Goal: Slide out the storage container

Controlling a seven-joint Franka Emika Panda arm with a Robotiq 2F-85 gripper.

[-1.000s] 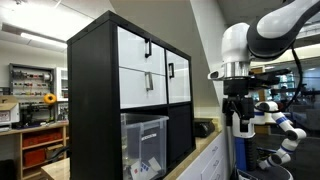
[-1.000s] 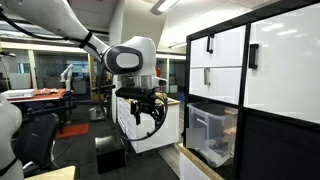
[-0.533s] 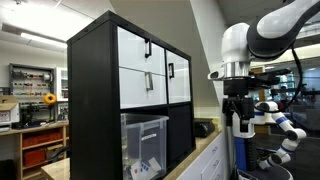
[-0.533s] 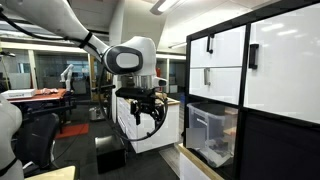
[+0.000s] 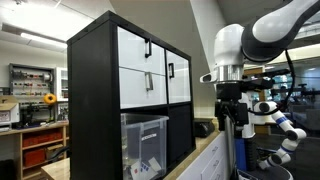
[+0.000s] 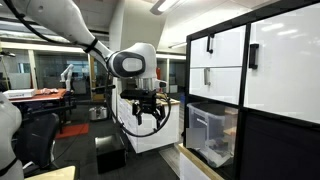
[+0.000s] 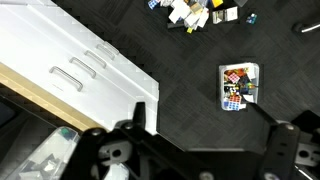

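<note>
Sitting partly out of its cubby: storage container (image 5: 143, 140), nothing touching it, gripper (image 5: 235, 122) well clear.
The clear storage container sits partly in a lower cubby of the black shelf unit (image 5: 92, 100), directly under the white drawers (image 5: 140, 70) with black and silver handles. Papers or small items show through its wall in both exterior views. The shelf unit stands on the table (image 5: 207, 150), with its open front close to the table's front edge. The gripper hangs in open air out past that edge, pointing down, well apart from the storage container. In an exterior view the fingers (image 6: 160, 120) are spread wide, nothing between them. Wrist view looks down on dark floor, a white cabinet (image 7: 80, 60) with bar handles and a small box of coloured items (image 7: 238, 84); jaws look wide and empty there too.
</note>
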